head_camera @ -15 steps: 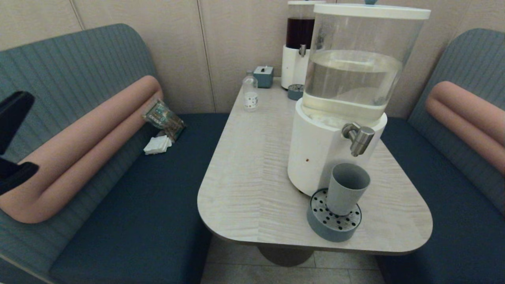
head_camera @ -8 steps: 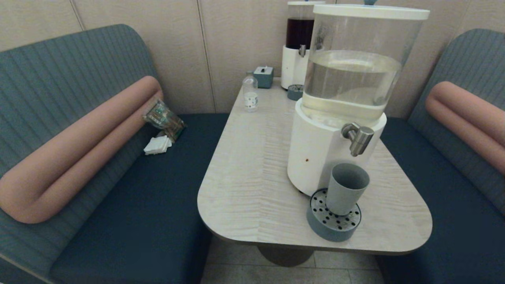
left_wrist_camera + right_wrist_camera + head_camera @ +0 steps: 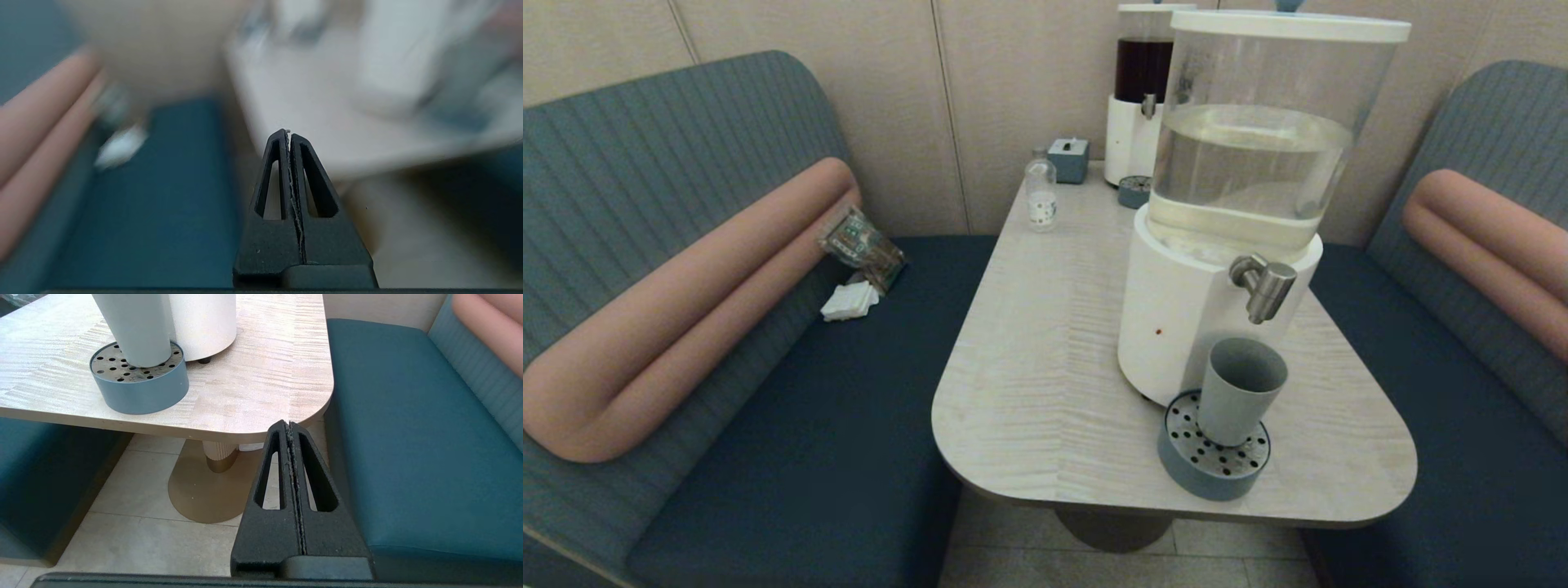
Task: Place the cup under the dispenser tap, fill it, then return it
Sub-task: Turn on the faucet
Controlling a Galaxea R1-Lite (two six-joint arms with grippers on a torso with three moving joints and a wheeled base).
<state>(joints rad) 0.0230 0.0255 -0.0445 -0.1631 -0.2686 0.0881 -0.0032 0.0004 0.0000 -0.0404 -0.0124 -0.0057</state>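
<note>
Pincer left (image 3: 289, 136): clenched on nothing, off the table's near edge, out of the head view.
Pincer right (image 3: 289, 426): clenched, empty, low by the table (image 3: 261, 388) corner.
Cup (image 3: 1241, 390): upright on drip tray (image 3: 1213, 469), below dispenser tap (image 3: 1266, 287).
Nearer arm: likely right; cup lies up and ahead.
</note>
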